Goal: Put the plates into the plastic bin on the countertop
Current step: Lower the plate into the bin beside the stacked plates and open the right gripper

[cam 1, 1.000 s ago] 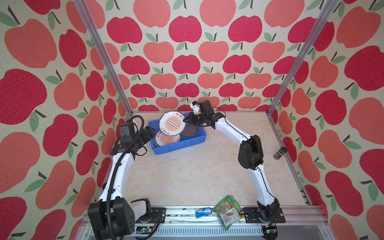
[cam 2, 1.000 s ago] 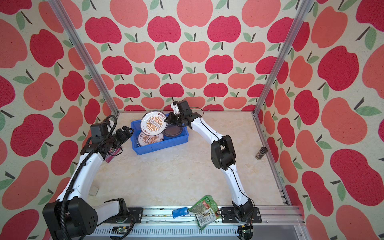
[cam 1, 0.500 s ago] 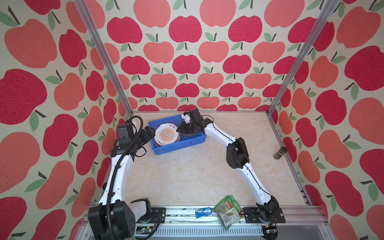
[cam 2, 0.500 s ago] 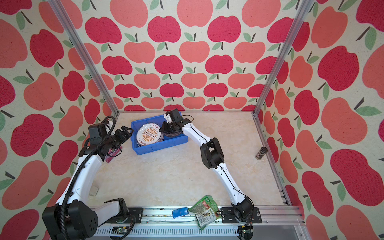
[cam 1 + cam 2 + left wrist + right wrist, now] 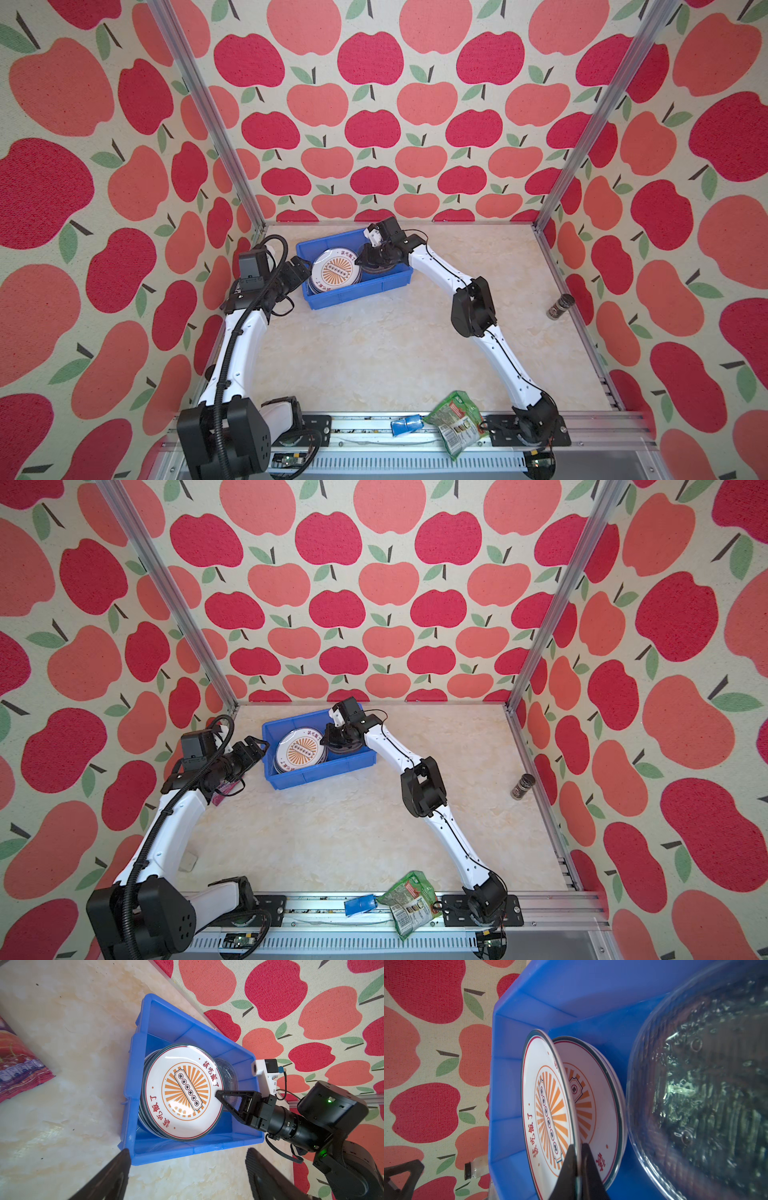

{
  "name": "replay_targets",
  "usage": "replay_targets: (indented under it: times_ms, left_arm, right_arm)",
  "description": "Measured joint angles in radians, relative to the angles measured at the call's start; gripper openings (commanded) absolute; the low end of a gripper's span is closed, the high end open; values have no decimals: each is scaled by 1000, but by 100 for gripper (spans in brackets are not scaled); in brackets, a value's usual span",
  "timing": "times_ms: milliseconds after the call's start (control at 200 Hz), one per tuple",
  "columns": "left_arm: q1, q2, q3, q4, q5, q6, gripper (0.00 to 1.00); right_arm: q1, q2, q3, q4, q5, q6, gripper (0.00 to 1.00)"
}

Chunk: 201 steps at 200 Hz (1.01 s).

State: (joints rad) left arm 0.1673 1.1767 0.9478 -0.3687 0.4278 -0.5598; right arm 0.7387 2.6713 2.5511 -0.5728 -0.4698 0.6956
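counter (image 5: 374, 353) carrying blue bin (image 5: 361, 293) near back-left corner | stacked sunburst plates (image 5: 591, 1105) inside, glass plate (image 5: 228, 1072) alongside | top plate (image 5: 336, 272) tilted, rim clamped in right claw (image 5: 578, 1146) — probably to lay flat | left claw (image 5: 254, 748) spread, empty, just beside bin — out of the way

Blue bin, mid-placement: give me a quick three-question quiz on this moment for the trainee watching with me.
1. True or false: the right gripper is shut on the rim of the top sunburst plate.
2. The left gripper is: A open and empty; B shut on a plate; C shut on the rim of the plastic bin.
3. Fill in: the plates beside the round stack are clear ____.
Key: 1 true; 2 A; 3 glass.
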Motion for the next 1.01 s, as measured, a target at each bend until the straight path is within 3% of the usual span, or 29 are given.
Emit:
replay_targets:
  times_ms: [300, 1006]
  left_arm:
    - [0, 9, -1, 3, 3, 0, 89]
    - [-2, 8, -16, 3, 3, 5, 89]
  right_arm:
    - [0, 21, 46, -32, 4, -18, 24]
    - [14, 29, 121, -208, 114, -146, 34]
